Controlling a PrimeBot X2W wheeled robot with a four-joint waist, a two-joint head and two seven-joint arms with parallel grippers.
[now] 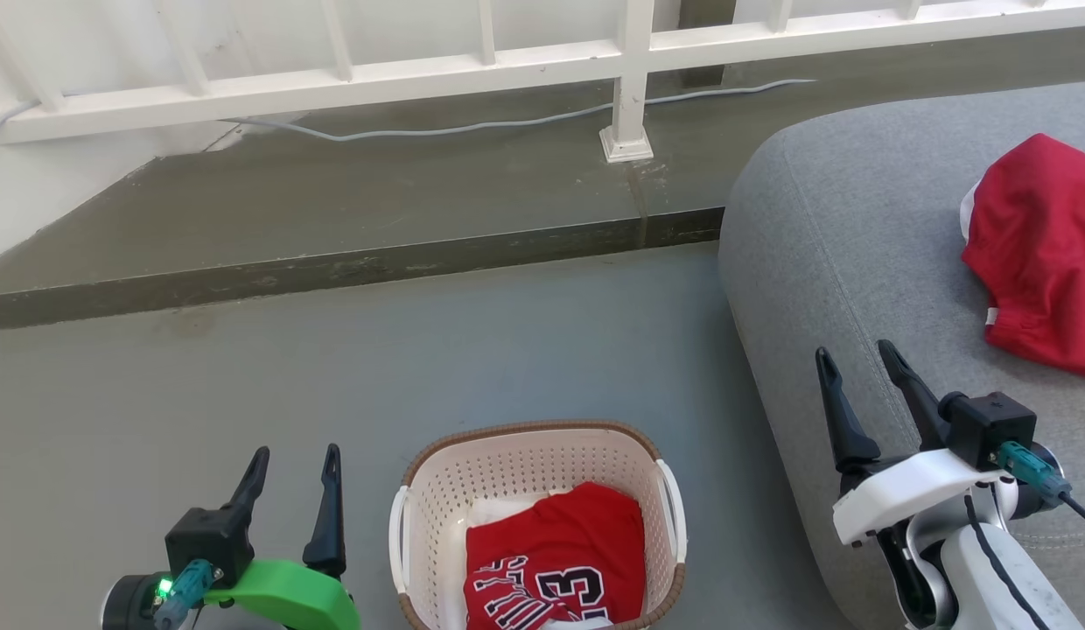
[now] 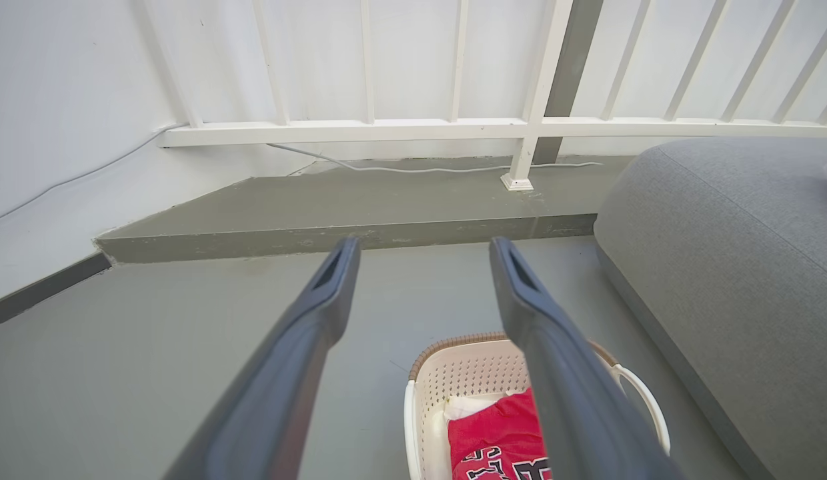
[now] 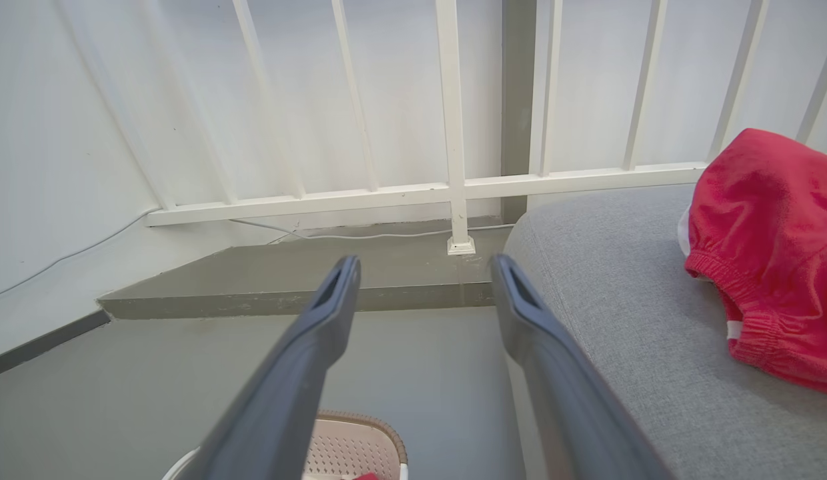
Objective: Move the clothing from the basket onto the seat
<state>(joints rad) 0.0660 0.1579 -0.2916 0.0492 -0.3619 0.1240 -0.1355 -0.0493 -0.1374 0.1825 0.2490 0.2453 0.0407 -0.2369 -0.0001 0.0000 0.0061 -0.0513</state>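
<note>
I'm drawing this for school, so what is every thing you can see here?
jersey: one, red with black-and-white lettering, in the basket
red garment: one, white-trimmed, on the seat
basket: one, cream with brown rim, on the floor
seat: one, grey, right side
railing: one, white, along the back
cable: one, pale grey, under the railing
left tool: one, dark fingers, green mount, open, lower left
right tool: one, dark fingers, white mount, open, above the seat's edge

A home balcony or terrace: white railing (image 1: 332, 83); concrete floor (image 1: 245, 385); grey seat (image 1: 857, 262).
</note>
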